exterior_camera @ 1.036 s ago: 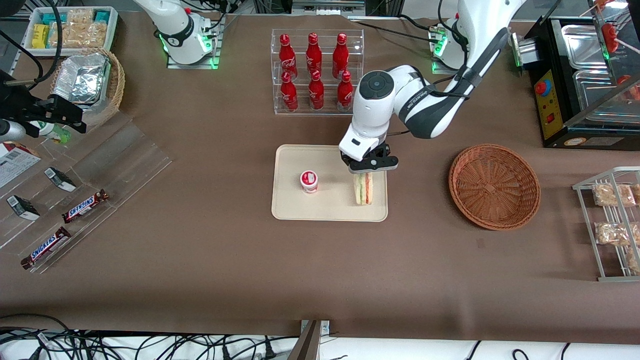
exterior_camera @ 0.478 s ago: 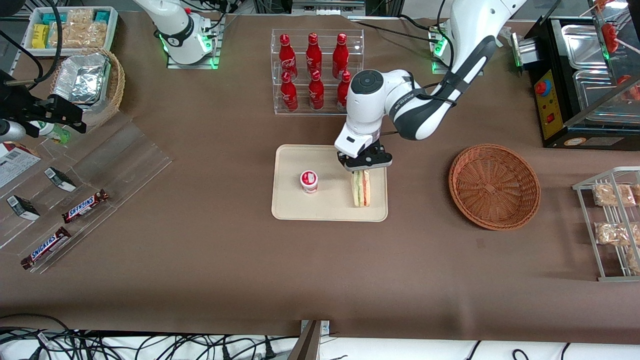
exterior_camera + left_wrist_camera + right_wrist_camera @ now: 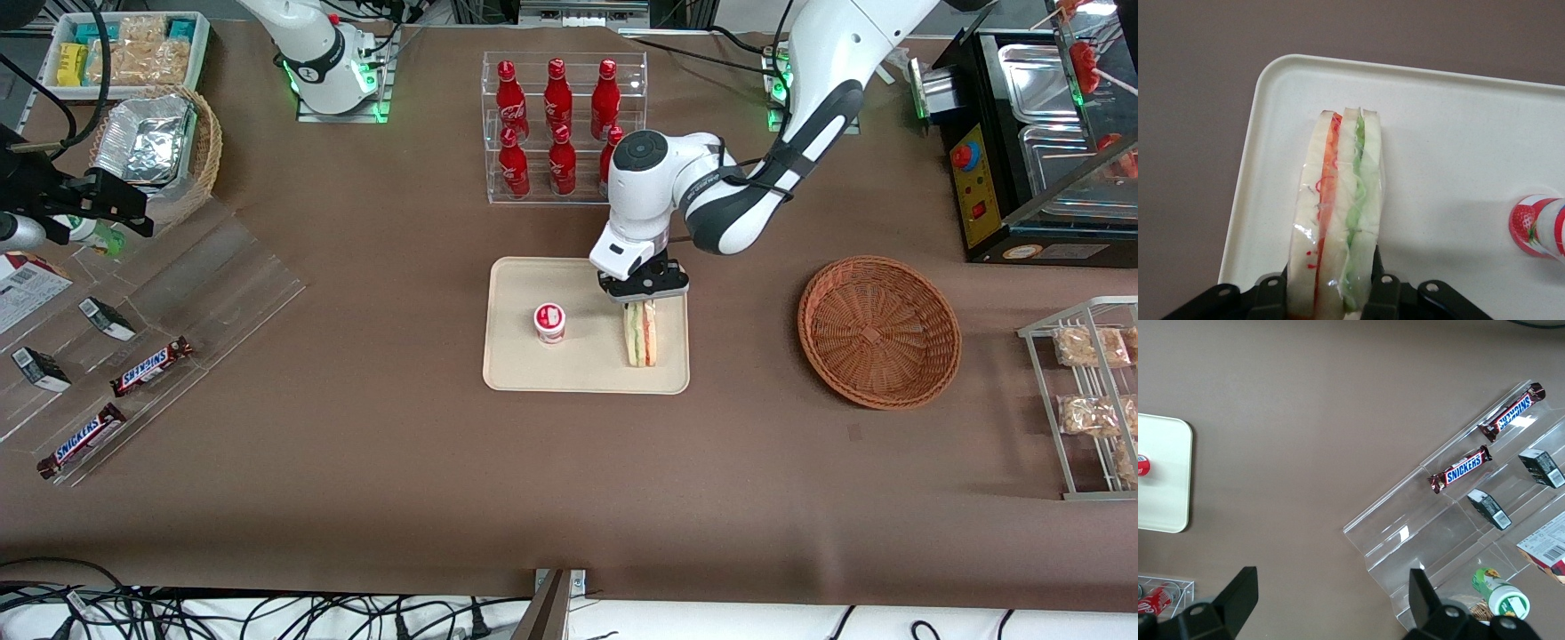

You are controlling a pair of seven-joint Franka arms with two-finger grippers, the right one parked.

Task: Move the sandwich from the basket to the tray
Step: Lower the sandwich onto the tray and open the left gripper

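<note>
Gripper [image 3: 642,293] sits over the tray [image 3: 524,373], at the tray's edge farthest from the front camera, on the side toward the basket [image 3: 878,331]. Its fingers [image 3: 1382,293] are closed against the two bread faces of the sandwich [image 3: 642,333]; the wrist view shows them pressing the wrap on both sides. The gripped end of the sandwich is cut off in the wrist view and covered by the gripper body in the front view, so contact depth cannot be read.

Sandwich stands on edge on the tray, red and green filling layers facing up, long axis running toward the front camera. Whether its lower edge rests fully on the tray surface cannot be told.

A small red-and-white cup [image 3: 550,322] stands upright on the tray, well apart from the sandwich, toward the parked arm's end. Basket lies on the desk [image 3: 400,462] toward the working arm's end, apart from the tray. A clear rack of red bottles [image 3: 558,124] stands farther from the camera, partly hidden by the arm's wrist [image 3: 645,191].

Sandwich lies near the tray rim on the basket side; open tray surface remains between sandwich and cup.
</note>
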